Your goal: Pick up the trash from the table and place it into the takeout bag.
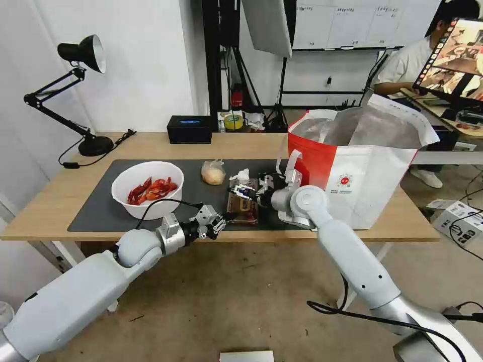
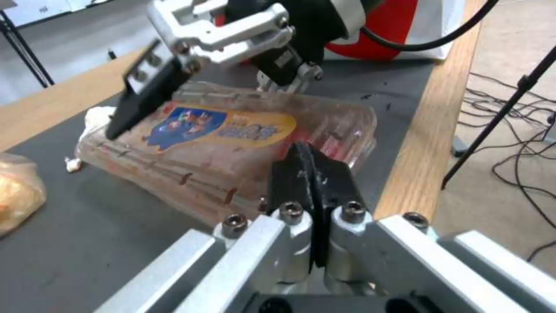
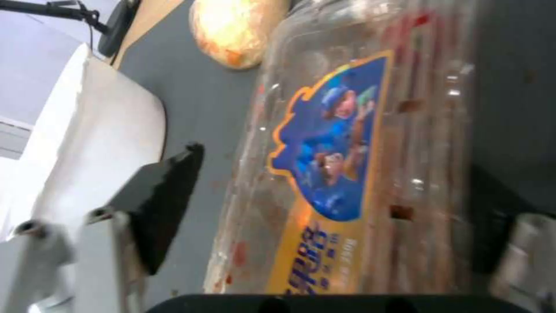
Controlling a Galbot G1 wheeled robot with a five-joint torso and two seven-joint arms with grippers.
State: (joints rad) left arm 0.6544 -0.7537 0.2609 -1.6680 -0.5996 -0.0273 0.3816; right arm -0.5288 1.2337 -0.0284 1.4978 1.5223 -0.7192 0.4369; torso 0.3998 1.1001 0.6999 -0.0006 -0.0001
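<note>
We see the tray [image 1: 243, 203] lying on the dark mat [image 1: 100, 211] near the front edge of the surface [image 1: 50, 211], between the bowl [image 1: 147, 188] of red shells and the bag [image 1: 362, 166]. A blue and yellow label shows on its clear lid.

Our right pincer [image 1: 245, 192] is over the tray with its fingers spread, one on each side of it; in the right wrist view one black finger [image 3: 159, 204] stands apart from the tray's side.

Our left pincer [image 1: 224, 217] sits at the tray's near corner, by the mat's front edge. In the left wrist view its two black pads [image 2: 312, 182] are pressed together, just beside the tray's rim; we cannot tell whether they touch it.

The small bag with the beige lump [image 1: 213, 172] and the crumpled tissue [image 1: 240, 176] lie on the mat behind the tray.
</note>
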